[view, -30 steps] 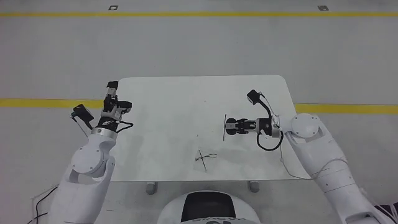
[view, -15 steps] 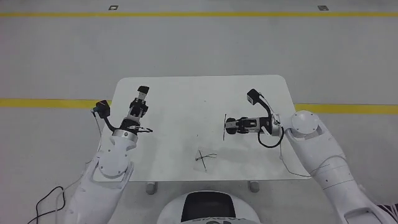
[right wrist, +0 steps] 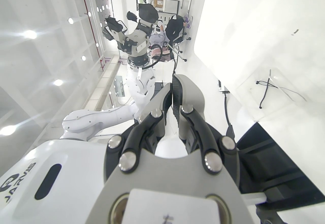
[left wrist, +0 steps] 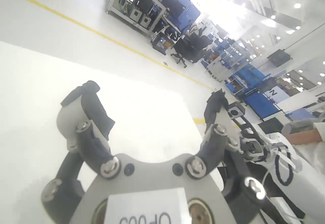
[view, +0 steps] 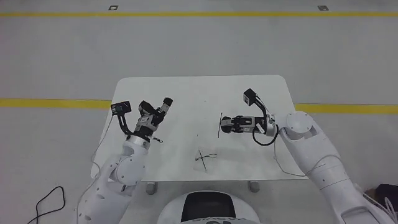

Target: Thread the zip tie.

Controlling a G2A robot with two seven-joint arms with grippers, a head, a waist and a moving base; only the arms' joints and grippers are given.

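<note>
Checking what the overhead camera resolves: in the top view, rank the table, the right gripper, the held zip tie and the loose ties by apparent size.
1. table
2. right gripper
3. zip tie and loose ties: both thin and alike in length; the held one sits nearer the camera, so no ranking.

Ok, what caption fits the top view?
Jaws of the right arm pinch a zip tie over the white table; left jaws open.

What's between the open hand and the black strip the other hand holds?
Only bare table, seen in the top view, separates the left gripper from the zip tie.
</note>
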